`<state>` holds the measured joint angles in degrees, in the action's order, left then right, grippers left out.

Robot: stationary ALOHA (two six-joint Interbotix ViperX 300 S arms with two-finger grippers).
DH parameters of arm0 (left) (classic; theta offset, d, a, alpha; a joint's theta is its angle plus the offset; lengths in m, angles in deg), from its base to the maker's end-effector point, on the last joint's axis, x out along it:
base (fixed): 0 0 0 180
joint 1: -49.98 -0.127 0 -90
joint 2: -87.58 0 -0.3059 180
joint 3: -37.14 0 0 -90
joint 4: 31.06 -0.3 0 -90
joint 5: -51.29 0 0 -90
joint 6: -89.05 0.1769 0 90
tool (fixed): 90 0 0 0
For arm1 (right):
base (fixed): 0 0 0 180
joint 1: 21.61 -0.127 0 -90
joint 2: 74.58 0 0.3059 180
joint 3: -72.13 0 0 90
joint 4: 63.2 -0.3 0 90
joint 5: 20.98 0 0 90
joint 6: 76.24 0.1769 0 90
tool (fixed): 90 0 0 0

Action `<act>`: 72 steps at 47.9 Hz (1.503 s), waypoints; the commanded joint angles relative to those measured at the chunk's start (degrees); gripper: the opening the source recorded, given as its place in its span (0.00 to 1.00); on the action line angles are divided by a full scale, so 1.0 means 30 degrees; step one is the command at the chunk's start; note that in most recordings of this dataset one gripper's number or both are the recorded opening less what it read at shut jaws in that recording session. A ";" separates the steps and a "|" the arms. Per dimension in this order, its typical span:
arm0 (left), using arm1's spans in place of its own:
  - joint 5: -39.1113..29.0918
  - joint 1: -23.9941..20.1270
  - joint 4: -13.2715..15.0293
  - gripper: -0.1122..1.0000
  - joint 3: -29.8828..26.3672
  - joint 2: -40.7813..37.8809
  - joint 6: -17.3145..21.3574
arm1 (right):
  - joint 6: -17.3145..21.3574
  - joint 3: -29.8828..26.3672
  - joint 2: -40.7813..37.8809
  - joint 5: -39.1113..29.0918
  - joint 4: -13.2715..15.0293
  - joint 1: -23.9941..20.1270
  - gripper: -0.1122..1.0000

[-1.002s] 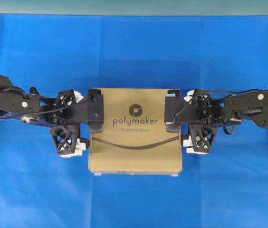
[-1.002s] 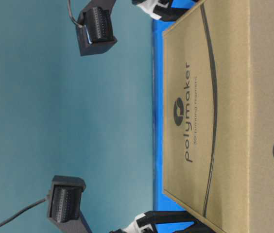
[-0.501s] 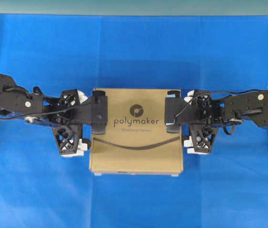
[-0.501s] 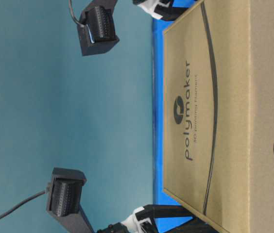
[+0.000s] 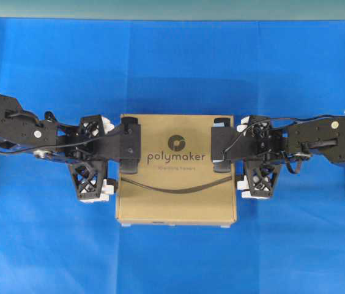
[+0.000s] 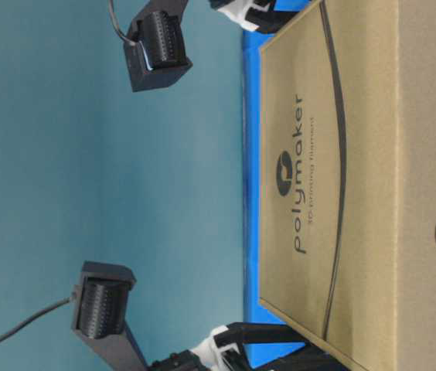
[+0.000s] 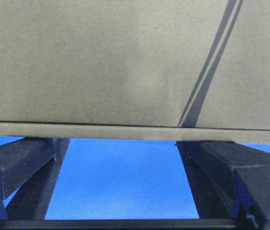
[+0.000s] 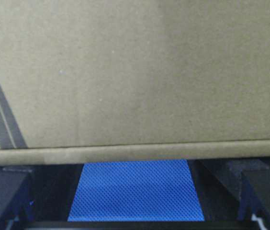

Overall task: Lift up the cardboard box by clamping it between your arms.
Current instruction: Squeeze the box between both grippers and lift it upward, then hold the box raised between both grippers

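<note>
— So where was the cardboard box (image 5: 175,168) when you looked?

— Right in the middle of the blue worktop (image 5: 172,67), squeezed between the two arms. From overhead its top face was up, with the "polymaker" lettering (image 5: 176,157), the round logo (image 5: 176,143) above it and that curved dark line (image 5: 172,185) sweeping across below

— And the arms themselves?

— The left arm (image 5: 19,125) reached in from the left edge and the right arm (image 5: 325,138) from the right, both stretched out nearly level and pointing at each other. The left gripper (image 5: 106,162) was pushed against the box's left side, the right gripper (image 5: 241,160) against its right side. Each arm's black camera block overlapped the box's top edge on its own side

— Were the jaws closed on anything?

— No, both pairs were spread wide. In each wrist view the black fingers (image 7: 22,163) stood far apart with blue cloth showing between them, and the tan box wall filled the picture above, its lower edge running across the finger ends (image 8: 5,184). They weren't pinching the box; they pressed flat against its sides

— Was it off the worktop?

— I couldn't tell for sure. In the table-level view, which was turned on its side, the box (image 6: 342,178) loomed large against the teal wall (image 6: 86,193), and a blue strip showed along its edge
</note>
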<state>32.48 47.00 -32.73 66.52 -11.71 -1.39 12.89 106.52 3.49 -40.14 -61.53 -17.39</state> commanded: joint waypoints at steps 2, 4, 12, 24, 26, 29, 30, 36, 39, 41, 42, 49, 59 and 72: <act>-0.0059 -0.0176 0.0059 0.87 -0.1523 0.0820 -0.0117 | 0.0176 -0.1523 0.1084 -0.0117 -0.0088 -0.0029 1.00; -0.0498 -0.0205 0.0059 0.87 -0.1729 0.1025 -0.0117 | 0.0176 -0.1699 0.1318 -0.0498 -0.0088 -0.0059 1.00; -0.1992 -0.0176 0.0059 0.87 -0.2490 0.1758 -0.0146 | 0.0205 -0.2637 0.2227 -0.2578 -0.0088 -0.0117 1.00; -0.4453 -0.0176 0.0117 0.87 -0.3896 0.2842 -0.0146 | 0.0176 -0.4512 0.3750 -0.6357 -0.0088 -0.0117 1.00; -0.4805 -0.0146 0.0059 0.87 -0.4160 0.3018 -0.0146 | 0.0176 -0.4775 0.3926 -0.6943 -0.0088 -0.0117 1.00; -0.5449 -0.0146 0.0117 0.87 -0.4600 0.3281 -0.0146 | 0.0176 -0.5186 0.4189 -0.7793 -0.0088 -0.0117 1.00; -0.5596 -0.0176 0.0059 0.87 -0.4746 0.3340 -0.0146 | 0.0176 -0.5361 0.4248 -0.8057 -0.0088 -0.0117 1.00; -0.6592 -0.0176 0.0117 0.87 -0.5684 0.3779 -0.0117 | 0.0176 -0.6240 0.4687 -0.9141 -0.0088 -0.0117 1.00; -0.7090 -0.0205 0.0059 0.87 -0.6211 0.3955 -0.0117 | 0.0176 -0.6650 0.4834 -0.9521 -0.0088 -0.0176 1.00; -0.7383 -0.0205 0.0059 0.87 -0.6533 0.4102 -0.0117 | 0.0146 -0.6885 0.4922 -0.9785 -0.0088 -0.0176 1.00; -0.7588 -0.0205 0.0059 0.87 -0.6797 0.4160 -0.0117 | 0.0146 -0.7002 0.4951 -0.9932 -0.0088 -0.0205 1.00; -0.8555 -0.0264 0.0059 0.87 -0.7969 0.4424 -0.0117 | 0.0146 -0.7910 0.5127 -1.1162 -0.0088 -0.0234 1.00; -0.9902 -0.0381 0.0059 0.87 -0.9170 0.4541 -0.0117 | 0.0176 -0.9170 0.5273 -1.2891 -0.0088 -0.0234 1.00; -1.1514 -0.0410 0.0059 0.87 -1.0928 0.4424 -0.0117 | 0.0205 -1.1455 0.5303 -1.5029 -0.0088 -0.0410 1.00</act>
<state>-3.73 46.91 -32.73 40.33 2.35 -0.69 11.92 78.92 20.11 -86.89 -61.44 -18.18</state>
